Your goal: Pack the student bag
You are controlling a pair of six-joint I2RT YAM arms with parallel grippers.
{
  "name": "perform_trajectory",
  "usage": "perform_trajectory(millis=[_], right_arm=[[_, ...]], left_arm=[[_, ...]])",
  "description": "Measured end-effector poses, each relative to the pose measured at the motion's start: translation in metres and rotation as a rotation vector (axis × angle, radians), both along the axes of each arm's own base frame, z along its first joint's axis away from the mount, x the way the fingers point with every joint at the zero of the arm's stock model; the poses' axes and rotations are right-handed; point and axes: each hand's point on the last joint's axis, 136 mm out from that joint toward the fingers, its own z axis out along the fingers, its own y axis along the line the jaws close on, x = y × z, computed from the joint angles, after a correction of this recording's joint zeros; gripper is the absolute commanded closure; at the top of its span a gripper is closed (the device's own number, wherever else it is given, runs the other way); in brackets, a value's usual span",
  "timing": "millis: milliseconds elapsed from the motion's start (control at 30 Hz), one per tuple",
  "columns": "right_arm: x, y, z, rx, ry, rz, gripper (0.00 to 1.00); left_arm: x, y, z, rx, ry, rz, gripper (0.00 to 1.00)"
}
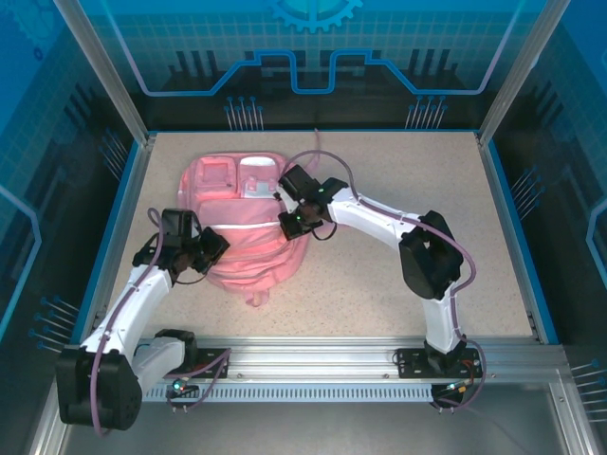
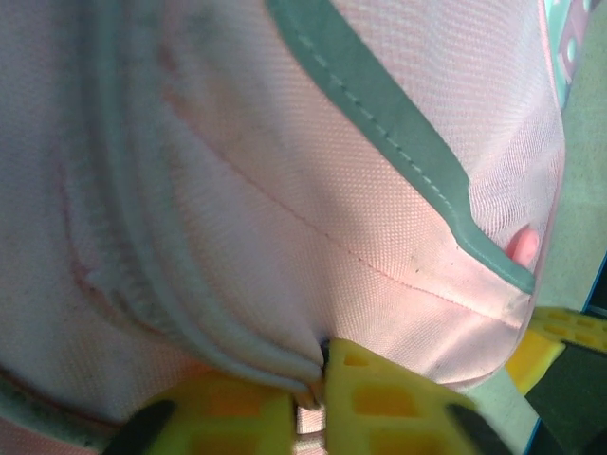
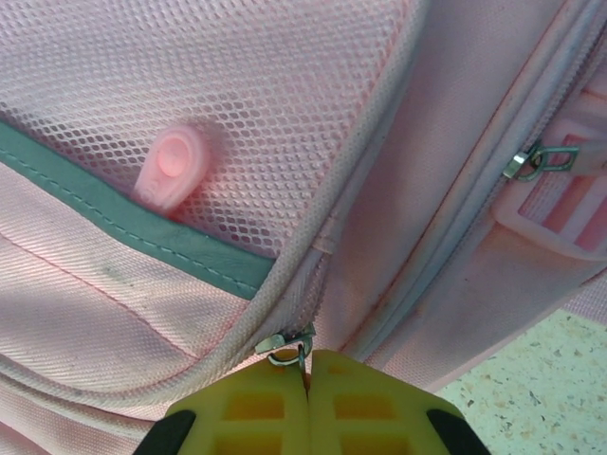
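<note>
Pink fabric of the student bag (image 1: 248,223) lies left of centre on the worktop (image 1: 398,190), long axis running far to near, between both arms. At its right side the right gripper (image 3: 308,365) has its jaws together on the zip pull (image 3: 283,347), the zip track leading away from them, so this arm looks placed to draw it. The left gripper (image 2: 321,368), jaws almost together, pinches a seam fold at the near-left corner.

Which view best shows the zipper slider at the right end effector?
Right wrist: small silver metal zipper slider close-up at right end effector's tips. Top external: too small to tell. Left wrist: pink fabric backpack elsewhere.
</note>
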Motion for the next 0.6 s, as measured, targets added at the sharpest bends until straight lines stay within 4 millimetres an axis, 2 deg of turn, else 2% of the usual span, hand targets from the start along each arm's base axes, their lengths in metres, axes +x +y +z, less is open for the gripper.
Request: perform_trajectory(millis=[67, 133, 200, 367, 400, 500, 600], right_arm=[[0.000, -0.009, -0.002, -0.007, -0.013, -0.023, 1.00], [0.004, -0.029, 0.000, -0.012, -0.029, -0.072, 1.00], [0.010, -0.052, 0.002, -0.015, -0.036, -0.131, 1.00], [0.019, -0.118, 0.000, -0.042, -0.030, -0.294, 0.99], [0.018, -0.128, -0.001, -0.052, -0.029, -0.318, 0.94], [0.013, -0.152, 0.003, -0.080, -0.029, -0.386, 0.61], [0.014, -0.170, 0.019, -0.081, -0.070, -0.454, 0.31]], left_arm=[[-0.004, -0.002, 0.001, 0.005, 0.013, -0.027, 0.54], [-0.007, -0.003, 0.003, 0.014, 0.022, -0.053, 0.42], [-0.007, -0.003, 0.009, 0.020, 0.019, -0.067, 0.35], [0.006, 0.001, 0.039, 0.063, -0.047, -0.081, 0.25], [0.009, 0.004, 0.045, 0.080, -0.064, -0.076, 0.22], [0.019, 0.016, 0.063, 0.153, -0.114, -0.047, 0.13], [0.027, 0.032, 0.076, 0.243, -0.150, -0.007, 0.03]])
